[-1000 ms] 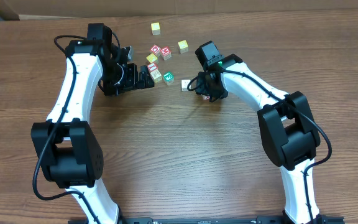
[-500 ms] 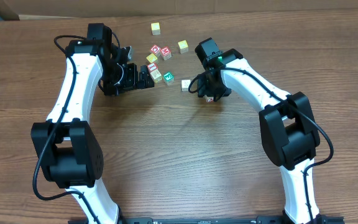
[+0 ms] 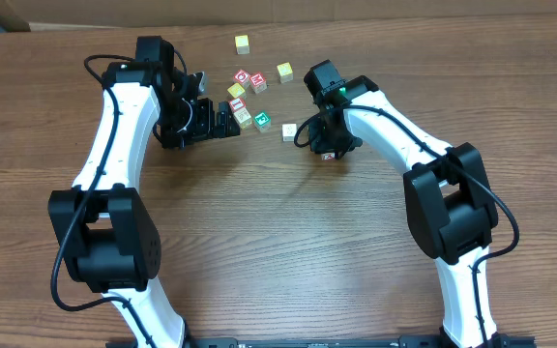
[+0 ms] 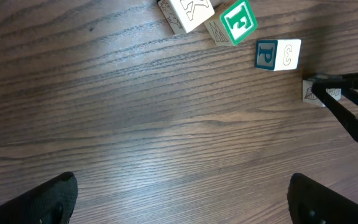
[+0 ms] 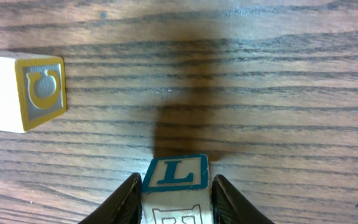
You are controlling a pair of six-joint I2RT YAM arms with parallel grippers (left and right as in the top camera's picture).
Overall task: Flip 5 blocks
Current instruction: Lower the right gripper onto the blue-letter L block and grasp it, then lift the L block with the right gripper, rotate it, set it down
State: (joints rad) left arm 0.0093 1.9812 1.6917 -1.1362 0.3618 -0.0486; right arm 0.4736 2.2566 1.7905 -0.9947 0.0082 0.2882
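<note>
**Right gripper clamped on L block**

Its jaws pressed both sides of that block, near a pale block lying on the table. The left gripper hung wide open and empty, near the green block.

- Table: brown wood grain, bears the cubes.
- Green-faced block: landmark, F face up.
- K block: pale, just beside the landmark, on its left.
- Red-and-white block: left of the landmark and beyond it, next to K block.
- P block: pale, right of the landmark, apart.
- Red-faced cube and second red-faced cube: beyond the landmark.
- Yellow cube: beyond-left. Another yellow cube: beyond-right. Third yellow cube: farthest beyond.
- L block: well right of the landmark, table contact not discernible.
</note>
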